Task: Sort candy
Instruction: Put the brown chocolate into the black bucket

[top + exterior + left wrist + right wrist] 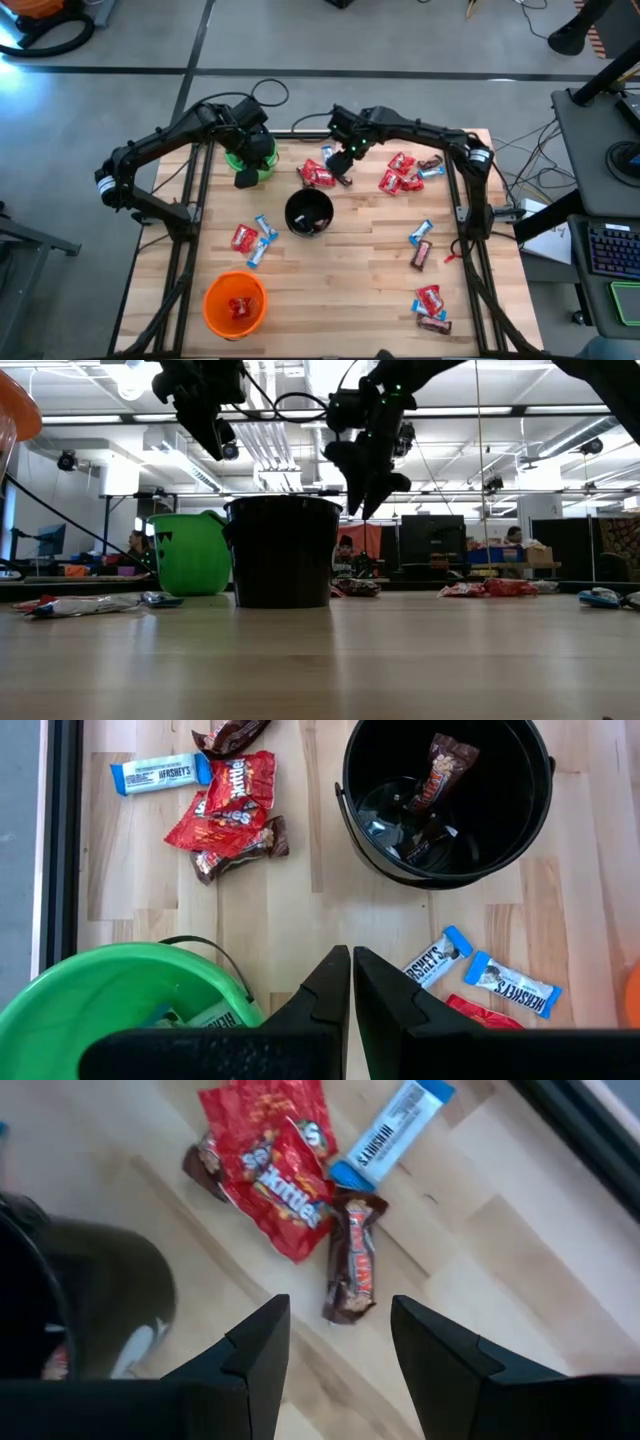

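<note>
Right hand, fingers apart, above a brown candy bar.

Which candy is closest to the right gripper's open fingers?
The dark brown bar, lying just beyond the right gripper, beside the red Skittles packs.

You've got three cups on the table: one green cup, one black cup, one orange cup. Two arms, one gripper each.

Candy in the cluster below the right wrist: two red packs, one blue-and-white bar, one brown bar in the clear, a second brown one poking out under the red.

Beside the black cup, the left wrist view gives you two blue-and-white bars. Inside the black cup: two brown wrappers you can count. The orange cup's red pieces can't be counted.
</note>
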